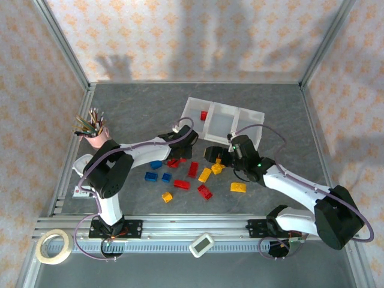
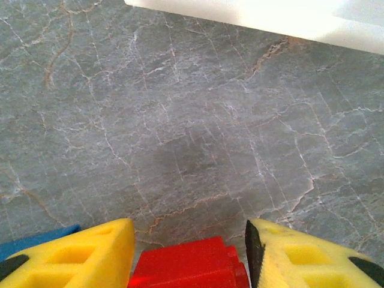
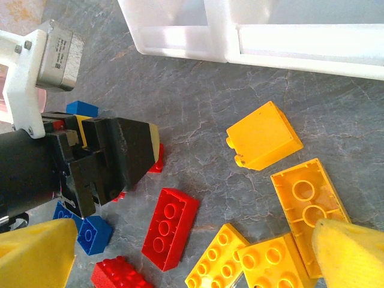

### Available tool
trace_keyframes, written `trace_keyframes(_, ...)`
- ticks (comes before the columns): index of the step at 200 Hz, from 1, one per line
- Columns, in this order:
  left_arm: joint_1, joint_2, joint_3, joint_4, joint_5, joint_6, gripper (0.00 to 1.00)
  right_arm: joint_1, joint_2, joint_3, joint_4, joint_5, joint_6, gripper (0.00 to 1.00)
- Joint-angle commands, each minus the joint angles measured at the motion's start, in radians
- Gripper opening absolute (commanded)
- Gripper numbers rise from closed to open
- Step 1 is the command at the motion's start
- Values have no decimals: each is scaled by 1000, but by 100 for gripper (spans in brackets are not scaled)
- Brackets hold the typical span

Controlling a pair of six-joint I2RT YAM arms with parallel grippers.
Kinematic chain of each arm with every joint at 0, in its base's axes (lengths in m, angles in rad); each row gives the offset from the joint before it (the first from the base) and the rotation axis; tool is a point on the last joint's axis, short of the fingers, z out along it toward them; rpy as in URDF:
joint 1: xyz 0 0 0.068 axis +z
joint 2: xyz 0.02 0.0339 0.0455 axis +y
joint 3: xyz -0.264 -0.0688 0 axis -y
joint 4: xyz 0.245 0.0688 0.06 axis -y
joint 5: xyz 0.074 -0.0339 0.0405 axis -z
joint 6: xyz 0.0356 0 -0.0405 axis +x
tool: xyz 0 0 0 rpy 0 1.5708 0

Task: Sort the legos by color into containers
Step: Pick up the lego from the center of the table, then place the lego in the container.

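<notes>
We see the left gripper (image 2: 189, 231) closing on a small red plastic brick (image 2: 186, 267), one yellow finger on each side of it, low over the grey marbled table (image 2: 180, 120). The white three-compartment plastic tray (image 2: 270, 18) lies at 12 o'clock from the brick, well apart. From above, the end compartment nearest this arm already holds a red brick (image 1: 204, 115), at about 1 o'clock from the gripper.

We think the main risk is crowding. The right gripper (image 3: 195, 240) hangs with its jaws wide apart over the yellow plastic bricks (image 3: 264, 137), and the left gripper sits at its 9 o'clock, so a swing towards the tray could clip it. The brick could also twist loose, or drop into the wrong compartment.
</notes>
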State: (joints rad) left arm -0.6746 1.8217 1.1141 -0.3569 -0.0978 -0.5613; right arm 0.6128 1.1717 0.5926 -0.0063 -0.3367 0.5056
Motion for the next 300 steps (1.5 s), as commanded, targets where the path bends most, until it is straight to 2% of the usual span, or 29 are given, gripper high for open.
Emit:
trace_keyframes(1, -5, 9, 23, -45, -35, -19, 48, 6, -8, -16, 17, 27, 7, 100)
trace_keyframes(74, -5, -40, 42, -40, -56, -19, 43, 1, -34, 10, 1, 46, 7, 100)
trace_keyframes(130, 11, -63, 144, -41, -94, -9, 43, -88, -61, 49, -26, 43, -6, 100)
trace_keyframes(208, 72, 80, 418, -8, -88, 17, 43, -145, -23, 131, -35, 41, -52, 100)
trace_keyframes(261, 114, 263, 580, 2, -77, 16, 43, -148, 3, 157, -31, 62, -85, 100)
trace_keyframes(300, 116, 295, 649, -20, -69, 39, 52, -147, 30, 189, -59, 56, -118, 100)
